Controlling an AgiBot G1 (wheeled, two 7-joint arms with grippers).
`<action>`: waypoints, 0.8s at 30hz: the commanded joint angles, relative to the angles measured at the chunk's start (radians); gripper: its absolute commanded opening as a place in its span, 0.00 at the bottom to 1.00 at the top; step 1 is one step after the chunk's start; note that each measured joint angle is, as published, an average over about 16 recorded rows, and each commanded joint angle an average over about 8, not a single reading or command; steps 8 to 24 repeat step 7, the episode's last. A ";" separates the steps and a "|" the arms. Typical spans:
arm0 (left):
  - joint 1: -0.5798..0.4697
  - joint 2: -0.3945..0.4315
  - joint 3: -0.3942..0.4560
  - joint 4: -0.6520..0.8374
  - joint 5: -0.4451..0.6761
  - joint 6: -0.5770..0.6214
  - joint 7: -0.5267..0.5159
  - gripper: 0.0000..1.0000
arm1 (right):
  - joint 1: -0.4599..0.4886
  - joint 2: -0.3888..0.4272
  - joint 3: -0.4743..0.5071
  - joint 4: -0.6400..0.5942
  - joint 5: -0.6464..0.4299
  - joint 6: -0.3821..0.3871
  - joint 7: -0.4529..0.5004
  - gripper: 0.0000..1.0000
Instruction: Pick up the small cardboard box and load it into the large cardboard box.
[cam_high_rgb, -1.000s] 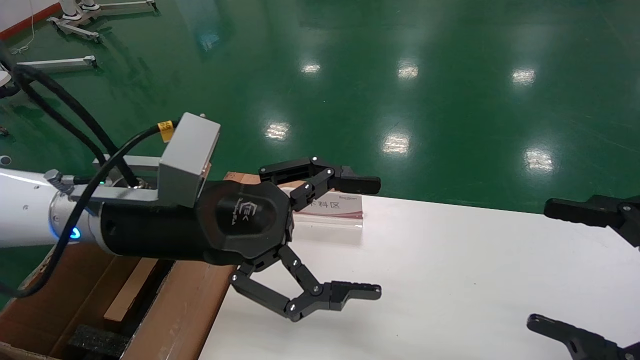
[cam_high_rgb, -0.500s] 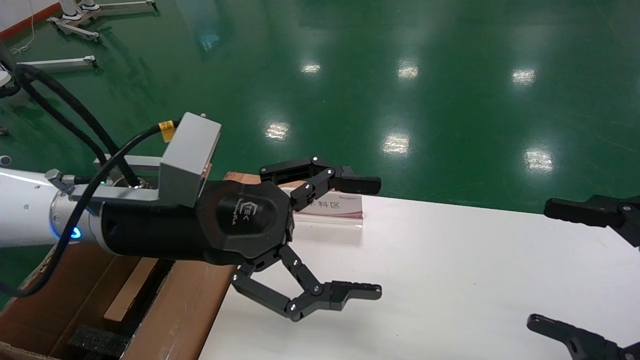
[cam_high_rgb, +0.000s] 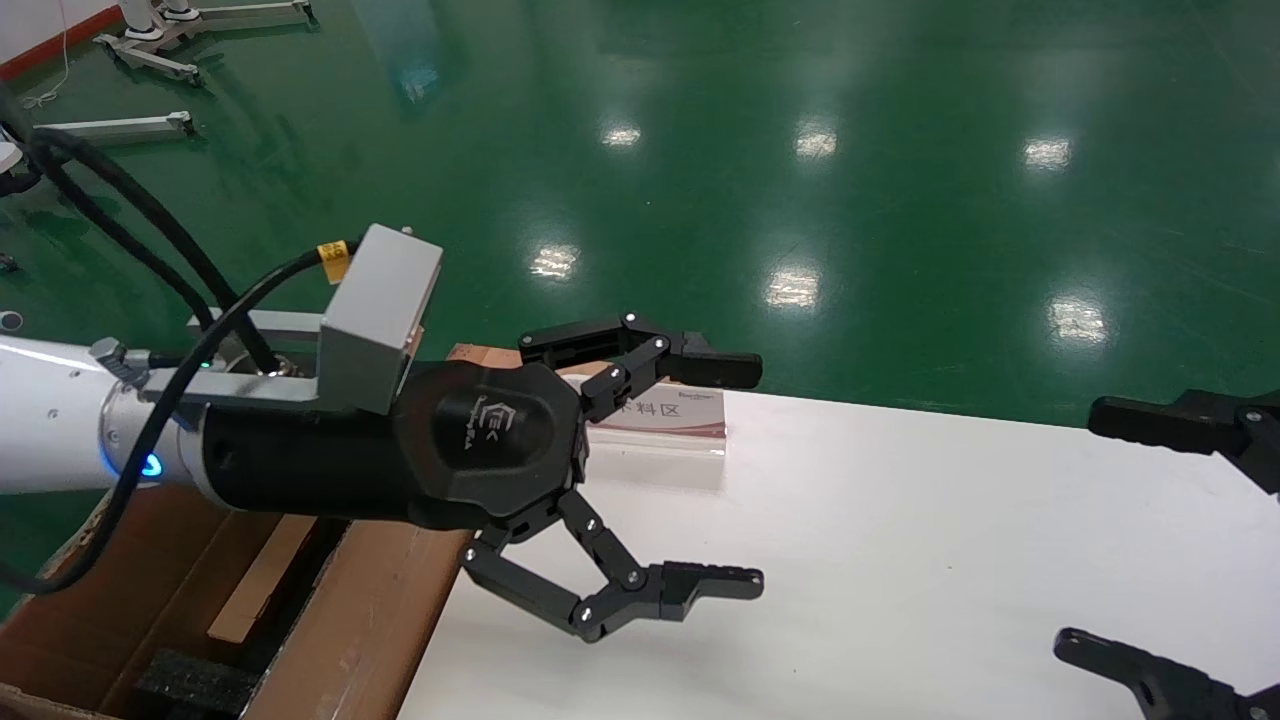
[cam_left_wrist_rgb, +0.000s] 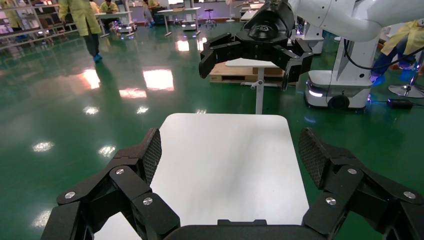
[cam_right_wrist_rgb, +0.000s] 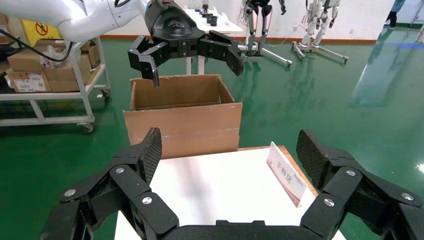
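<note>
The large cardboard box (cam_high_rgb: 375, 610) stands open on the floor at the table's left end, also seen as the large cardboard box (cam_right_wrist_rgb: 182, 125) in the right wrist view. Inside it a narrow tan slab, the small cardboard box (cam_high_rgb: 258, 580), stands edge-on beside black foam (cam_high_rgb: 195, 680). My left gripper (cam_high_rgb: 755, 475) hovers open and empty over the table's left part, just right of the carton. My right gripper (cam_high_rgb: 1080, 528) is open and empty at the table's right end. Each wrist view shows its own open jaws over the table: left gripper (cam_left_wrist_rgb: 231, 150), right gripper (cam_right_wrist_rgb: 230, 150).
A white table (cam_high_rgb: 900, 560) lies under both grippers. A small sign card (cam_high_rgb: 665, 415) stands at its far left corner, seen as the sign card (cam_right_wrist_rgb: 285, 172) in the right wrist view. Green floor surrounds the table; a shelf cart with boxes (cam_right_wrist_rgb: 45, 75) stands beyond the carton.
</note>
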 joint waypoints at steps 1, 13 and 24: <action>0.000 0.000 0.000 0.000 0.000 0.000 0.000 1.00 | 0.000 0.000 0.000 0.000 0.000 0.000 0.000 1.00; 0.000 0.000 0.000 0.000 0.000 0.000 0.000 1.00 | 0.000 0.000 0.000 0.000 0.000 0.000 0.000 1.00; 0.000 0.000 0.000 0.000 0.000 0.000 0.000 1.00 | 0.000 0.000 0.000 0.000 0.000 0.000 0.000 1.00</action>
